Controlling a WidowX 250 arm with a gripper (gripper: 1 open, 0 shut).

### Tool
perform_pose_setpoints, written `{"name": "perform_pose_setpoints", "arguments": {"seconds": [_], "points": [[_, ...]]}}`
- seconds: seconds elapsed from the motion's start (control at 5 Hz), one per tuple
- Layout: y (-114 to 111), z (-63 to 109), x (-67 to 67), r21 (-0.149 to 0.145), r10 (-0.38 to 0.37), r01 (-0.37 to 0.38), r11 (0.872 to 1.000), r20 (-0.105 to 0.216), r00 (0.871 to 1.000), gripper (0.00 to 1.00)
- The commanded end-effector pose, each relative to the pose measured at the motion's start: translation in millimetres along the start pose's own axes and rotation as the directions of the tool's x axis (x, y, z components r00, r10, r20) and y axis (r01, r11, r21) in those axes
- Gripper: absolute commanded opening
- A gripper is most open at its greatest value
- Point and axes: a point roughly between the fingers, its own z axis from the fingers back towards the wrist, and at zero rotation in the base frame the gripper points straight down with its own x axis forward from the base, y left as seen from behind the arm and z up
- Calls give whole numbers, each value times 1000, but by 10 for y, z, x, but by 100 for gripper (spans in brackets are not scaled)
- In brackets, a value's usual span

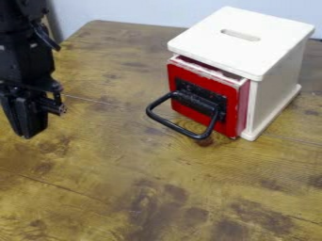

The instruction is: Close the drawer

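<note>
The drawer (205, 92) has a red front, a black panel and a large black loop handle (183, 120). It sits pulled out a little from a small white cube cabinet (258, 52) on the right of the wooden table. My black gripper (28, 128) hangs at the far left, well apart from the drawer and pointing down at the tabletop. Its fingers are pressed together with nothing between them.
The cabinet has a slot in its top (239, 36). The wooden table (151, 188) stretches to the front and left. A pale wall runs behind its far edge.
</note>
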Motion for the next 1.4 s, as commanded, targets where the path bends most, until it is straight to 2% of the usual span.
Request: {"name": "perform_pose_setpoints", "arguments": {"seconds": [0.0, 0.4, 0.6, 0.8, 1.0, 1.2], "points": [[69, 206, 42, 9, -30, 29, 1000, 37, 999, 100], [292, 258, 105, 22, -41, 41, 999, 28, 999, 100], [261, 122, 96, 22, 19, -19, 1000, 10, 1000, 100], [135, 25, 59, 25, 51, -51, 998, -13, 999, 100], [25, 105, 51, 34, 50, -50, 998, -12, 999, 100], [57, 135, 54, 36, 64, -64, 997, -8, 998, 100]]}}
